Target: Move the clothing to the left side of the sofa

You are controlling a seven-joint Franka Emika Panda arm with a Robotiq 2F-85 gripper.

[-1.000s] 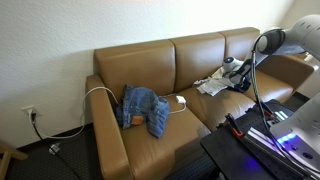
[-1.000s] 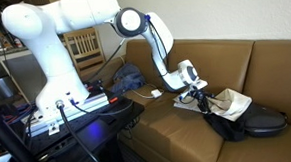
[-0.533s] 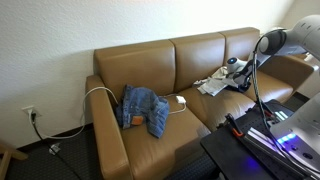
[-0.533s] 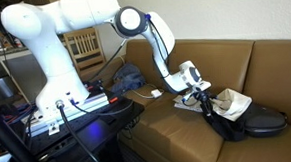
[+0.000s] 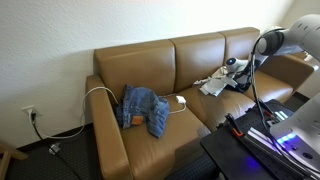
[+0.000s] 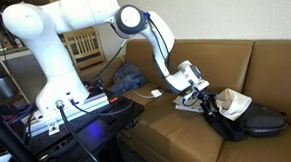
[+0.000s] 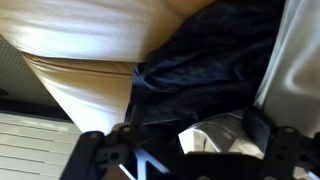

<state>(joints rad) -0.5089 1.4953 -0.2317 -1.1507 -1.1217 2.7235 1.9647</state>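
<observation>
Gripper hung with jaws spread wide and empty over the dark navy top and white-grey shirt, heaped on the tan leather sofa. Farther along, blue jeans lay on the opposite end seat.

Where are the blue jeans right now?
In an exterior view the blue jeans lie crumpled on the seat cushion at the picture's left end of the sofa, beside the thin white cable, well apart from the white shirt.
</observation>
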